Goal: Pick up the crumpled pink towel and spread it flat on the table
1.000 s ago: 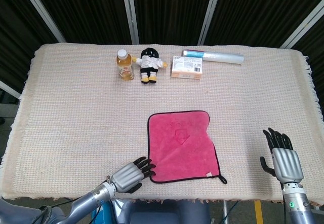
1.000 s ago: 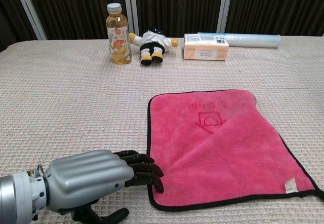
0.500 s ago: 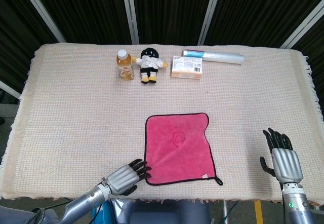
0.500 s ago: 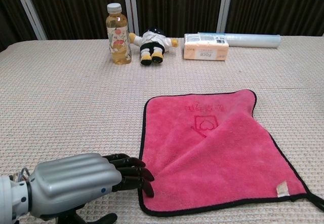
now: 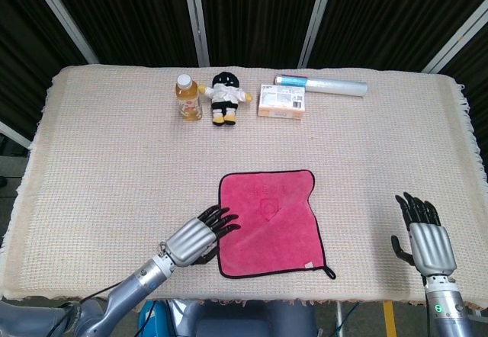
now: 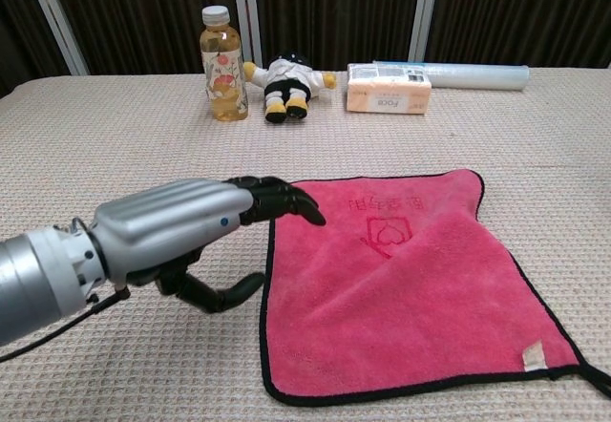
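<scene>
My left hand [image 6: 181, 226] hangs with its fingers [image 6: 282, 200] partly curled, released, grasping nothing, their dark tips over the near-left edge of the pink towel [image 6: 406, 279]. Whether they touch the cloth, I cannot tell. My right hand [image 5: 428, 238] sits well off to the right near the surface's near edge, fingers spread and released too. The towel lies flat on the cream surface [image 5: 107, 169], black-trimmed, with a diagonal crease across it. Along the far side stand a bottle [image 5: 187, 97], a plush doll [image 5: 223, 97], a small box [image 5: 282, 101] and a clear roll [image 5: 320, 85].
</scene>
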Robot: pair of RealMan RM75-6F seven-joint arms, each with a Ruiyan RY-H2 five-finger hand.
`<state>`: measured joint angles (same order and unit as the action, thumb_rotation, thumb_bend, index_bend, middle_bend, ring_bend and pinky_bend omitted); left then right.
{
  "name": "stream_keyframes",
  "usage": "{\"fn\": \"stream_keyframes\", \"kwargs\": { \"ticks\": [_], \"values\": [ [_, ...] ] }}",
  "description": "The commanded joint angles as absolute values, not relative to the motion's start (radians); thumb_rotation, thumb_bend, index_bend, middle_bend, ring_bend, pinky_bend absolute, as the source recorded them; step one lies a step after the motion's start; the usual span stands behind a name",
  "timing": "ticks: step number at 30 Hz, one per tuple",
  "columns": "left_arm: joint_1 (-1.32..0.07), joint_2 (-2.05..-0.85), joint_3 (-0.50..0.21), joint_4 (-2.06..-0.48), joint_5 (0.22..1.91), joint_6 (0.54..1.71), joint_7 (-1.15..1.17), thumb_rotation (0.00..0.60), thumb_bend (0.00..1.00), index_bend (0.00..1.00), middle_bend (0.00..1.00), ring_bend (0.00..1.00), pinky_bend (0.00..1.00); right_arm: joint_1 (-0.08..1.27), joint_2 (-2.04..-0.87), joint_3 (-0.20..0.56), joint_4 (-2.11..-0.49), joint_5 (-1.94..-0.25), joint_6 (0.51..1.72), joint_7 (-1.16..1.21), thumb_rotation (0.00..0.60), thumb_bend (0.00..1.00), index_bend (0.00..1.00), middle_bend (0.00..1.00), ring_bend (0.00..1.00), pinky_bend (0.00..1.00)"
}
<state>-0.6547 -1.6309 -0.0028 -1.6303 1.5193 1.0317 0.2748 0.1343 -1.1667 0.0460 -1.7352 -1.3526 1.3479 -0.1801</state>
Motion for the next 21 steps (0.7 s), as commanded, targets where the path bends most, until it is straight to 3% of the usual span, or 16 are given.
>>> {"fn": "stream_keyframes", "kwargs": {
  "ticks": [1, 11, 21],
  "values": [
    [-0.691, -1.640, -0.044, -1.581, 1.489, 0.992, 0.317, 0.600, 0.56, 0.14, 0.07, 0.00, 0.00, 0.135, -1.166, 0.048, -1.735, -1.350, 1.346, -0.180, 0.600, 0.44, 0.00, 0.00, 0.00, 0.00],
    [-0.796, -1.700, -0.131, -1.430, 1.328, 0.840, 0.466, 0.600, 0.57, 0.16, 0.08, 0.00, 0.00, 0.139, -1.168, 0.063, -1.720, -1.324, 1.339, -0.175, 0.600, 0.44, 0.00, 0.00, 0.00, 0.00],
    [-0.819, -1.758, -0.136, -1.304, 1.261, 0.817, 0.480, 0.600, 0.57, 0.16, 0.09, 0.00, 0.00, 0.144, -1.171, 0.076, -1.703, -1.296, 1.327, -0.175, 0.600, 0.44, 0.00, 0.00, 0.00, 0.00]
  ]
}}
